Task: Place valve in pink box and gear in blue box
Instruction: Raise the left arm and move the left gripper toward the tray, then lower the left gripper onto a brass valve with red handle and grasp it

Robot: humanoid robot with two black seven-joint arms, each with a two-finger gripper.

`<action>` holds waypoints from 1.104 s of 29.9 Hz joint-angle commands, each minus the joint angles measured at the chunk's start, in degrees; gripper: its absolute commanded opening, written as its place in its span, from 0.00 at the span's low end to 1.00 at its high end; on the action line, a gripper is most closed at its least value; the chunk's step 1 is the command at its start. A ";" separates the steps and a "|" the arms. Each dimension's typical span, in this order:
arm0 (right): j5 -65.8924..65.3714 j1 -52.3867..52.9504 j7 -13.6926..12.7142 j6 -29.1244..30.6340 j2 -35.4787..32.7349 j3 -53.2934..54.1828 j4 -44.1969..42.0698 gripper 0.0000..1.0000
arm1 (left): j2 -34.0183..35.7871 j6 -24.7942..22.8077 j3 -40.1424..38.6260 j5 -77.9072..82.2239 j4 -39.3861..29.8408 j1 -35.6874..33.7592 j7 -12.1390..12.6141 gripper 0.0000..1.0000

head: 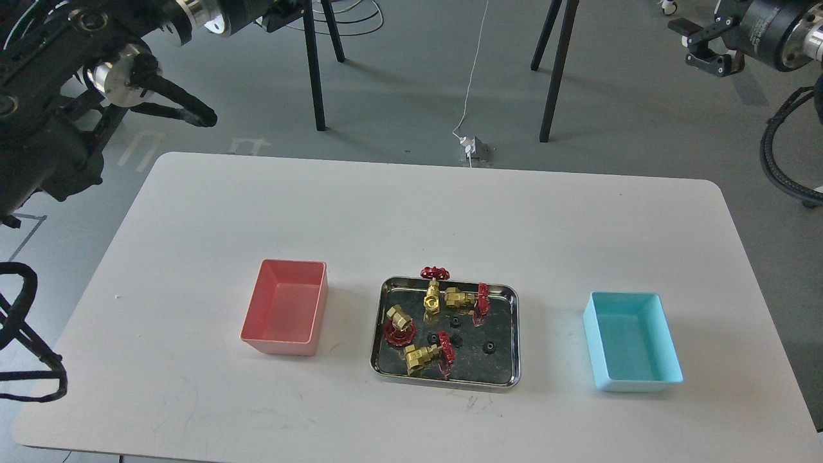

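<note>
- Four valves lie in the steel tray [511,334] at worktop [411,212] centre; the nearest valve [424,355] lies on its side by the tray's front rim.
- Black gears sit loose among them; one gear [489,348] lies apart, right of the valves.
- Pink box [286,306] stands left of the tray, blue box [632,348] right; both hold nothing.
- Right tool [697,45] hangs above the floor beyond the worktop, fingers parted, holding nothing.
- Left tool [283,16] is at the top edge, dark; state: cannot tell.

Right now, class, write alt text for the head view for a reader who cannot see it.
A steel tray holding four brass valves and small black gears sits mid-table between an empty pink box and an empty blue box.
</note>
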 commanded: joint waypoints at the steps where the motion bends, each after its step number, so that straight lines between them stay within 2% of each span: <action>1: 0.04 -0.01 0.48 0.36 0.09 0.02 0.12 0.99 | -1.33 -0.21 -1.05 -2.01 5.72 1.41 -5.24 1.00; 3: 0.04 0.08 1.79 0.36 0.53 0.11 0.12 0.99 | -3.09 0.66 0.53 3.59 5.21 2.20 -11.12 1.00; 5: -0.66 0.25 5.21 0.27 0.97 0.02 0.04 0.98 | -2.40 2.59 1.50 11.84 2.15 3.69 -18.93 1.00; 6: -1.10 0.51 7.32 0.18 1.06 0.02 -0.05 0.98 | -1.52 3.56 1.59 15.80 0.04 4.92 -21.84 1.00; 8: -2.94 0.87 9.70 0.18 0.97 0.02 -0.05 0.98 | 0.67 4.09 1.59 21.53 -4.44 7.64 -22.93 1.00; 15: -7.25 2.27 9.80 0.01 1.06 -0.07 -0.05 0.99 | 9.90 5.14 5.80 40.85 -22.02 13.80 -22.84 1.00; 16: -7.25 2.36 9.80 0.00 0.97 -0.07 -0.05 0.99 | 10.43 6.45 6.24 45.15 -23.52 14.68 -22.84 1.00; 19: -7.25 3.41 9.71 0.18 0.79 -0.07 -0.14 0.99 | 10.18 18.03 8.17 63.42 -25.73 19.59 -22.40 0.99; 21: -7.25 4.38 9.71 0.44 0.53 -0.16 -0.14 0.99 | 9.91 25.24 11.07 77.12 -25.47 22.15 -20.48 0.99; 24: -7.43 5.17 9.71 0.44 0.44 -0.42 -0.05 0.99 | 8.08 31.06 16.25 94.02 -24.16 24.26 -14.60 0.99; 27: -7.43 5.26 9.71 0.44 0.44 -0.60 -0.14 0.99 | 5.26 33.18 18.46 94.96 -23.71 28.20 -10.72 1.00; 33: -9.36 5.26 9.71 0.44 0.35 -0.77 -0.05 0.99 | 0.69 33.36 18.11 94.96 -19.68 36.65 -7.38 1.00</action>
